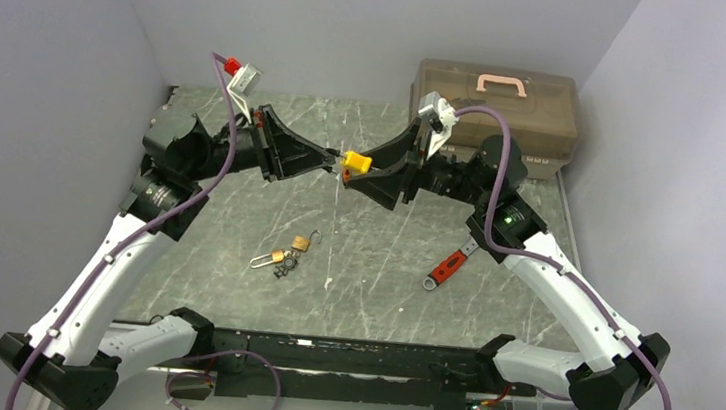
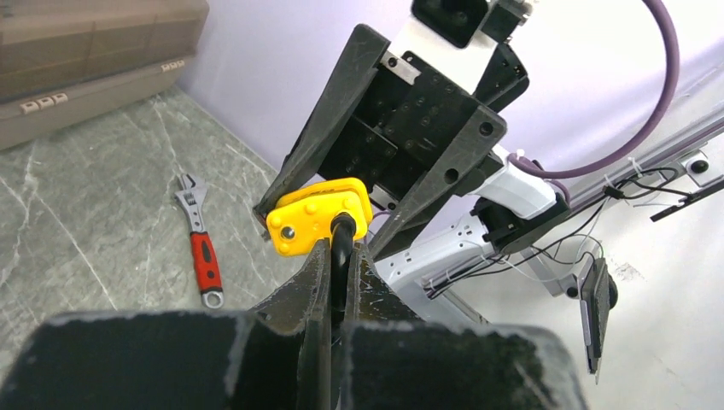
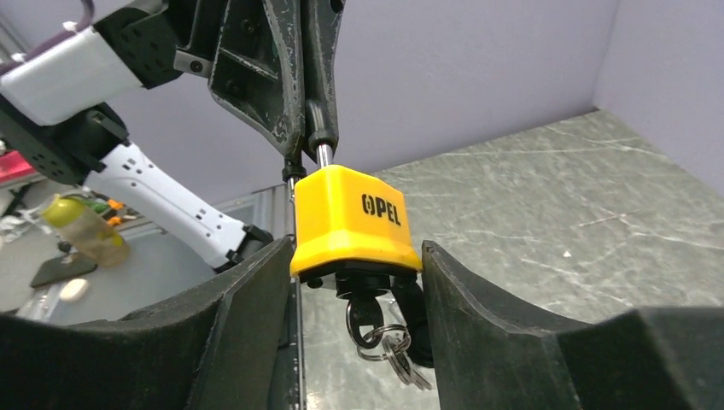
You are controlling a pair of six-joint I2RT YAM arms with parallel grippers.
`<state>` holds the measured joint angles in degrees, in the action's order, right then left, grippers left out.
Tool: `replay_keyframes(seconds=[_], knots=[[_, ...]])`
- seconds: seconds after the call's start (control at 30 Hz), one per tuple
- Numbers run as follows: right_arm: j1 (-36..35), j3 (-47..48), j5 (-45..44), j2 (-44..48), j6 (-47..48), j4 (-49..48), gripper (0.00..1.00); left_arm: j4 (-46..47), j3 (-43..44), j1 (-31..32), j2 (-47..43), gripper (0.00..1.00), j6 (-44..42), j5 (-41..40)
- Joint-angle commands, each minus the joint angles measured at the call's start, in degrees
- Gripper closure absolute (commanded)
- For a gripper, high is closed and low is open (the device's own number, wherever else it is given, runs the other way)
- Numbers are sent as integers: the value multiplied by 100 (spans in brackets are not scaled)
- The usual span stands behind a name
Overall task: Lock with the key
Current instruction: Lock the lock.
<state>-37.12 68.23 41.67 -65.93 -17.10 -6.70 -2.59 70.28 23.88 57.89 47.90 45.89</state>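
A brown toolbox (image 1: 494, 102) with a pink handle sits at the back right of the grey marbled table (image 1: 239, 203). A red-handled wrench (image 1: 447, 267) lies right of centre. Two brass padlocks (image 1: 289, 254) lie touching near the middle.

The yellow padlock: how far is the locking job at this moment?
Done: the yellow padlock is off the table, and the key sits in its keyhole. In hand: the left claw is shut on the shackle; the right claw flanks the body, pressing or not I cannot tell. Remaining: turning the key; whether the shackle is latched is not visible.
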Motion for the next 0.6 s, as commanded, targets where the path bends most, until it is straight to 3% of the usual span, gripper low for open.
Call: replay_keyframes(seconds=[0.0,0.13,0.57], knots=[[3,187,334,23,-304,-646,45,665,386,37,-57,100,187,-67],[1,181,359,21,-470,-811,53,663,358,46,-19,100,148,-29],[-10,15,557,-20,-1091,-1470,53,621,295,47,-6,100,49,8]])
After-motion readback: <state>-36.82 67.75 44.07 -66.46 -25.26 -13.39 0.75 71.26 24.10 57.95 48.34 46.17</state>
